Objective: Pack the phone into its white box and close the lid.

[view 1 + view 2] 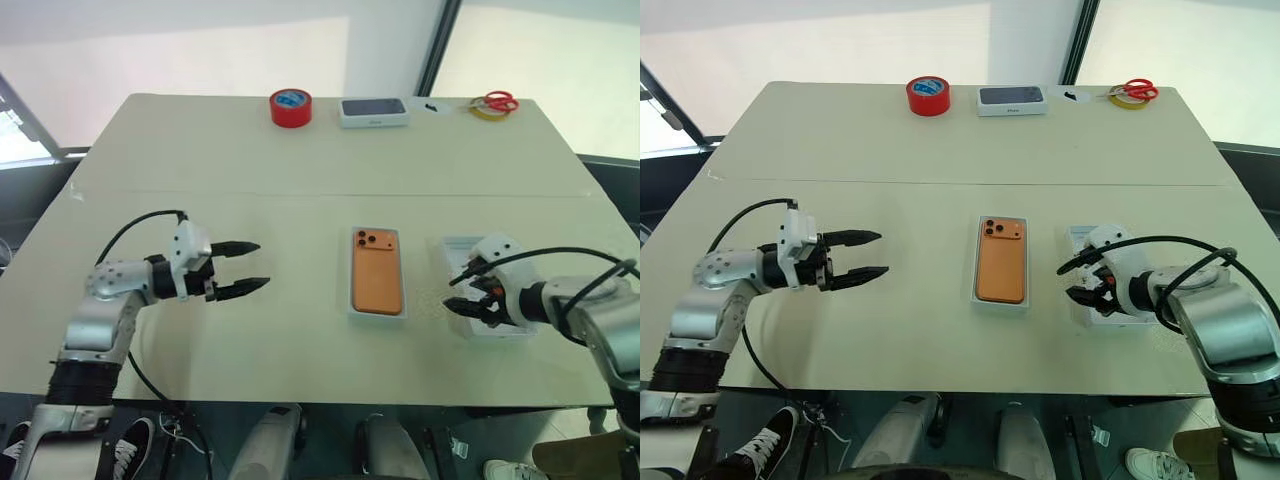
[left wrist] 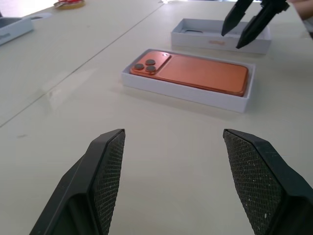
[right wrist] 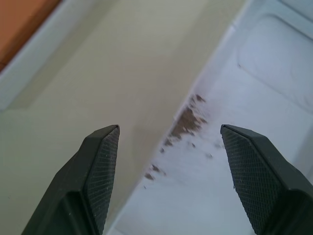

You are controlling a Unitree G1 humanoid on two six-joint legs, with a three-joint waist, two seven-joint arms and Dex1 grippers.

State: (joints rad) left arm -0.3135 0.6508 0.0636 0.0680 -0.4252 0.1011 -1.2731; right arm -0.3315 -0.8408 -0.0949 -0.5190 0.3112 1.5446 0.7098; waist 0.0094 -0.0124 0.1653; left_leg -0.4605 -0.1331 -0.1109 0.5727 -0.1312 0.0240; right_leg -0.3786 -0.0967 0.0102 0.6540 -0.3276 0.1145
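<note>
On the table (image 1: 250,180) the phone (image 1: 377,272) already lies in the white box (image 1: 377,314) — packing done. Remaining: the lid (image 1: 1083,240), uncovered beside it, under the right claw (image 1: 1087,295). Both claws gape empty, left claw (image 1: 250,268) well apart.

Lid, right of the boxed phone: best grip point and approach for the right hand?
Take the lid by its long wall nearest the white box, coming from above with one finger inside and one outside. It lies open side up and flat, so its thin upright walls are probably the only purchase. The right hand hangs open over that edge.
</note>
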